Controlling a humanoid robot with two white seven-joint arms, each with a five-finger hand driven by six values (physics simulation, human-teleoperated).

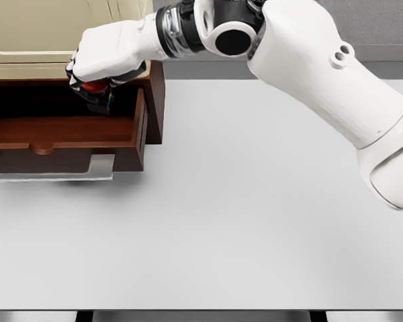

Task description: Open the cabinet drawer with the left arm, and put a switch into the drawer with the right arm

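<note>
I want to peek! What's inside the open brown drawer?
The drawer looks bare inside. The right robot hand is above it, holding a switch with a red part. The hand covers the drawer's back corner.

Inventory, head view.

- Cabinet [154,94]: one, dark wood, with a cream top.
- Drawer [67,131]: one, pulled out, with one silver handle [50,168] across its front.
- Switch [97,90]: one, dark body with a single red part showing; the rest is hidden.
- Robot arm [322,74]: one, white, entering from the right.
- Robot hand [104,60]: one, the right, curled around the switch over the drawer.
- Tabletop [255,215]: one, white.
</note>
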